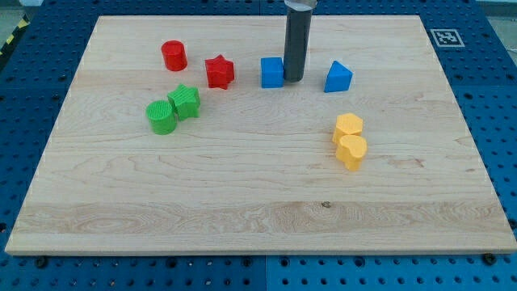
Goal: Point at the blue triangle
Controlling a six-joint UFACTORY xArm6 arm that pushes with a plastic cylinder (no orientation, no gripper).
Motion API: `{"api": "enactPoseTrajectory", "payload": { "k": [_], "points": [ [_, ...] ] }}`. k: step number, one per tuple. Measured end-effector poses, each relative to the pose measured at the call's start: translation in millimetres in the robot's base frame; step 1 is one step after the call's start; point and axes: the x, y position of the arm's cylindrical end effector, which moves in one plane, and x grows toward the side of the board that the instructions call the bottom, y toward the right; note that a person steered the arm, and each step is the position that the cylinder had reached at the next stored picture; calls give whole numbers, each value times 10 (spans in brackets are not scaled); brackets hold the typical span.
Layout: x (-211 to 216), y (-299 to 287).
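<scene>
Wooden surface point(242, 194): my tip point(293, 80), a bare rod with no fingers to open or hold, touches the blue cube point(272, 72), the blue triangle point(338, 77) near at 3 o'clock

two red blocks point(174, 55) point(219, 72), two blue point(272, 72) point(338, 77) — two green point(185, 102) point(161, 117), two yellow point(348, 127) point(352, 150)

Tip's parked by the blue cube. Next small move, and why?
Probably slide my tip toward the view's right, stopping short of the blue triangle. It now sits right beside the blue cube, with bare board between it and the triangle.
</scene>
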Motion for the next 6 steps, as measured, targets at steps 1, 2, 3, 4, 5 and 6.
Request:
{"api": "enactPoseTrajectory", "payload": {
  "k": [1, 2, 3, 4, 5, 6],
  "points": [
    [164, 23],
    [460, 152],
    [584, 499],
    [584, 858],
    [578, 910],
    [425, 902]
  ]
}}
